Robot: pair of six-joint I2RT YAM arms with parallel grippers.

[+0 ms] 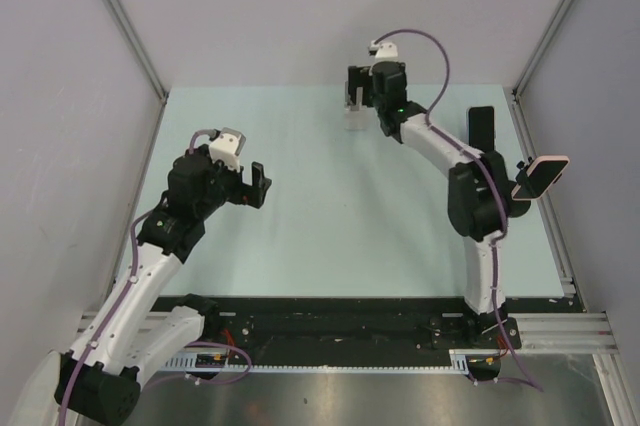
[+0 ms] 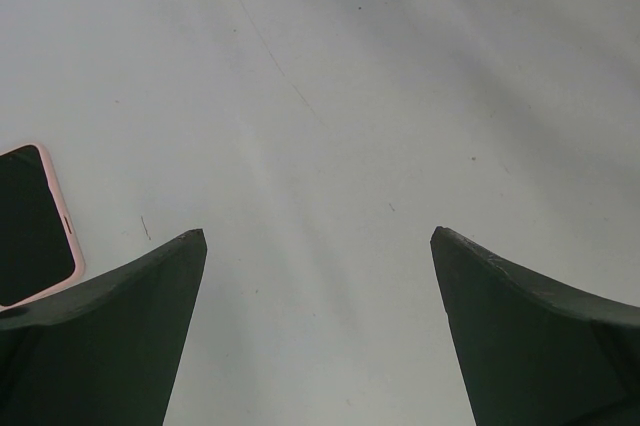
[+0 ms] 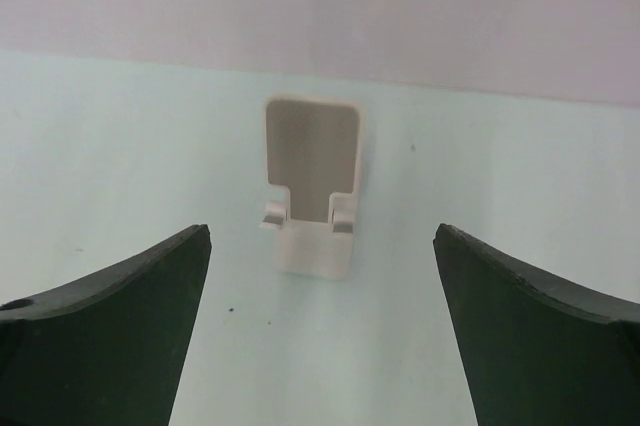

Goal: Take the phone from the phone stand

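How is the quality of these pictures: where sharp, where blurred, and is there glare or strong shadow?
Right wrist view: the phone stand is slightly soft, and the right gripper's fingers are dark and sharp-edged; left wrist view: even light on the table, no glare on the screen of the phone; top external view: fairly sharp, only soft shadows.

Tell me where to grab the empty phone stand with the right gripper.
Best pinch the upright back plate of the phone stand across its side edges, coming from the front: the open right gripper faces it squarely, and the plate is narrow and bare above its lips.
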